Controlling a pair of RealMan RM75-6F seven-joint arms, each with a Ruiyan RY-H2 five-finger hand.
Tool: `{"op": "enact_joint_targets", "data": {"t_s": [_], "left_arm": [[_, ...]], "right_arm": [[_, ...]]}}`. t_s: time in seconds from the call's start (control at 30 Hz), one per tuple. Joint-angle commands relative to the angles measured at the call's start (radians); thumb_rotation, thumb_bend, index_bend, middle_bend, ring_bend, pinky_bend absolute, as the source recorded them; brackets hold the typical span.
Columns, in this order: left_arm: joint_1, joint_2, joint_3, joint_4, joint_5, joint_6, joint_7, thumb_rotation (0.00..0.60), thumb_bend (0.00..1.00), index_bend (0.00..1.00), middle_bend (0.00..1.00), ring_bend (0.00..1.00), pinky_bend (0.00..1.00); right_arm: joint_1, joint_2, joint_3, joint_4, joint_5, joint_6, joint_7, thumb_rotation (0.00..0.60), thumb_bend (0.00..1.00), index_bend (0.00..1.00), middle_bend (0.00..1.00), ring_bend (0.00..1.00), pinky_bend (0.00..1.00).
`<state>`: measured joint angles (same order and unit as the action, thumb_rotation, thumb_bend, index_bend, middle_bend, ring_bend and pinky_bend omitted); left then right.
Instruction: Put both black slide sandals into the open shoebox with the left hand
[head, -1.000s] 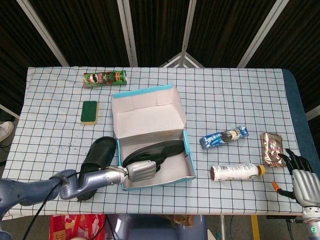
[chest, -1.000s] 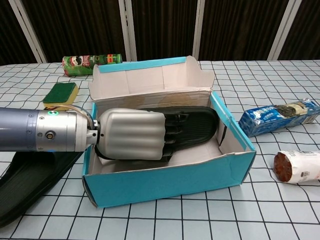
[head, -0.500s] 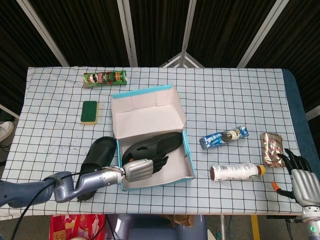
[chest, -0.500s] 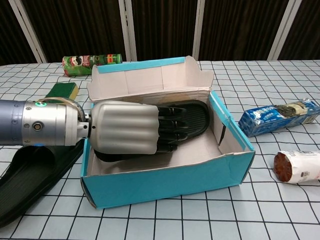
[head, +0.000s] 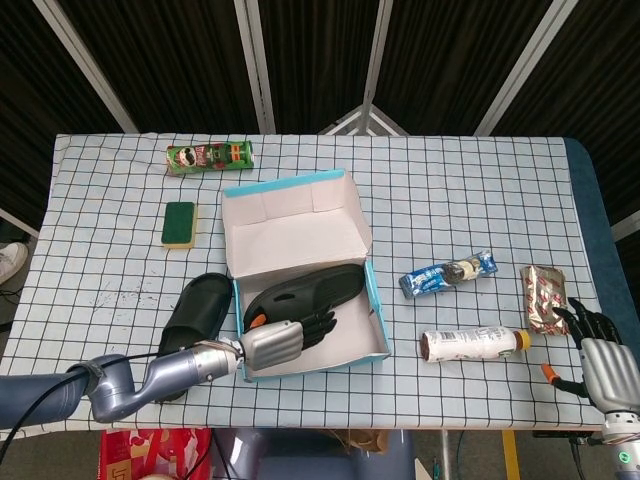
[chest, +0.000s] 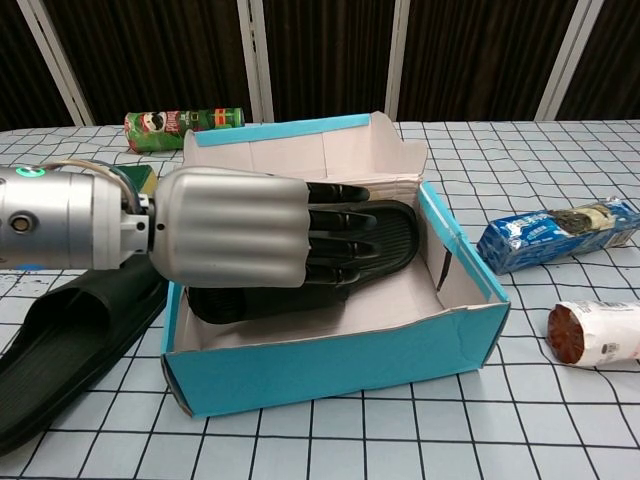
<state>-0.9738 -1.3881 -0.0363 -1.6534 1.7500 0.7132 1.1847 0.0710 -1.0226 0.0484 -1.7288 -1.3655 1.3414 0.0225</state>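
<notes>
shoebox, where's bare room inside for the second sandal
Inside the open teal shoebox, bare floor lies along the near and right walls. The black slide sandal fills the far-left part, with the left hand above it. The other black sandal lies outside, left.

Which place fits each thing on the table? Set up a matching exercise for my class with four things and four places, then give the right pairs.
Things:
1. green sponge
2. sandal in the shoebox
3. second sandal
4. white bottle

Places:
A. on the table just left of the shoebox
B. right of the shoebox, lying on its side
C. inside the box, under the left hand
D. near the green chip can, far left

Pairs: 1-D, 2-C, 3-A, 4-B
</notes>
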Motion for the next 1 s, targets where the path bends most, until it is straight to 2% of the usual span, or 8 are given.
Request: {"op": "enact_joint_targets", "data": {"t_s": [0.03,0.17,0.3,0.4,0.57,0.67,0.8,1.0], "left_arm": [[0.019,0.044,-0.018,-0.082,-0.025,-0.002,0.054,0.6,0.18,0.11,0.01,0.0,0.02],[0.043,0.058,-0.023,-0.132,-0.012,0.054,0.059,0.6,0.18,0.14,0.09,0.0,0.02],[0.102,0.068,-0.023,-0.202,-0.018,0.173,-0.038,0.6,0.18,0.19,0.21,0.02,0.1],[0.21,0.09,-0.018,-0.291,-0.068,0.331,-0.103,0.6,0.18,0.19,0.23,0.02,0.1],[0.396,0.165,0.036,-0.442,-0.206,0.526,-0.198,0.6,0.17,0.18,0.23,0.02,0.1],[0.464,0.202,0.075,-0.433,-0.288,0.557,-0.333,0.6,0.16,0.17,0.24,0.02,0.1],[0.5,0.222,0.103,-0.358,-0.34,0.537,-0.467,0.6,0.16,0.17,0.24,0.02,0.1],[0.527,0.174,0.116,-0.221,-0.382,0.496,-0.608,0.6,0.16,0.17,0.24,0.02,0.1]], "right_arm": [[0.001,0.001,0.0,0.0,0.003,-0.004,-0.001,0.6,0.27,0.17,0.06,0.11,0.07],[-0.001,0.003,-0.001,-0.003,0.001,-0.001,0.002,0.6,0.27,0.17,0.06,0.11,0.07],[-0.004,0.005,0.0,-0.002,0.0,0.004,0.01,0.6,0.27,0.17,0.06,0.11,0.07],[-0.005,0.008,-0.001,0.0,-0.003,0.005,0.02,0.6,0.27,0.17,0.06,0.11,0.07],[-0.012,0.015,-0.004,-0.002,-0.015,0.017,0.037,0.6,0.27,0.17,0.06,0.11,0.07],[-0.015,0.017,-0.007,-0.006,-0.025,0.024,0.041,0.6,0.27,0.17,0.06,0.11,0.07],[-0.018,0.019,-0.008,-0.009,-0.029,0.029,0.041,0.6,0.27,0.17,0.06,0.11,0.07],[-0.016,0.019,-0.008,-0.01,-0.023,0.022,0.037,0.6,0.27,0.17,0.06,0.11,0.07]]}}
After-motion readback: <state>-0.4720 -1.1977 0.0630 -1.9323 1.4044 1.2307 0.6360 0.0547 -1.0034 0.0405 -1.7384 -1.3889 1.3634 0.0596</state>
